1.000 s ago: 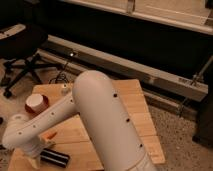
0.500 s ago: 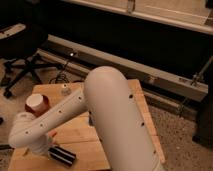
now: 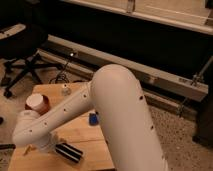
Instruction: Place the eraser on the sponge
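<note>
My claw (image 3: 53, 146) is low at bottom left of the pic, pressed together right by the left end of the eraser (image 3: 69, 152). Can't tell if I've really got it. I think the trick now: hold tight, lift straight up, keep it flat so it won't tip, then go up & right to the blue sponge (image 3: 93, 118) near the middle. The eraser is a long black block w/ pale stripes. It is not touching the sponge.
</note>
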You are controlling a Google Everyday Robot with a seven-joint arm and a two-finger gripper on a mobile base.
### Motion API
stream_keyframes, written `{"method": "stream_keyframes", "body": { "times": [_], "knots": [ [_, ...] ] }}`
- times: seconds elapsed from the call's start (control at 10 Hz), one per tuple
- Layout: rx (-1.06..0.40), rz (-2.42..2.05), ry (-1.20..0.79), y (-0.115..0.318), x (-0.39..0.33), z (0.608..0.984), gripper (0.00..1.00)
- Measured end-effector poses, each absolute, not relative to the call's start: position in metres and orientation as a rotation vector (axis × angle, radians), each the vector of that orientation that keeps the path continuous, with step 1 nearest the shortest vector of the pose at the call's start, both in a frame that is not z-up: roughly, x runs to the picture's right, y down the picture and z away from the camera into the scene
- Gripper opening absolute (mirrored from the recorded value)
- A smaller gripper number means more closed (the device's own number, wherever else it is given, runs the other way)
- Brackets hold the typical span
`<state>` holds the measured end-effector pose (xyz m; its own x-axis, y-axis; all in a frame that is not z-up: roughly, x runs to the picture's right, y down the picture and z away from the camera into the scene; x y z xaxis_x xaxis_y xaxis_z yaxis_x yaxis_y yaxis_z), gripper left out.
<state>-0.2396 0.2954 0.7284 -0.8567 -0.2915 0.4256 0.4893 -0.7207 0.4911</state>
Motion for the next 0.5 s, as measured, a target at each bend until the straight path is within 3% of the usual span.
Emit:
{"method": "stream_keyframes", "body": {
  "times": [0.5],
  "knots": [
    [-0.338, -2.414, -0.801, 0.238, -0.174, 0.781, 0.00]
  ]
}}
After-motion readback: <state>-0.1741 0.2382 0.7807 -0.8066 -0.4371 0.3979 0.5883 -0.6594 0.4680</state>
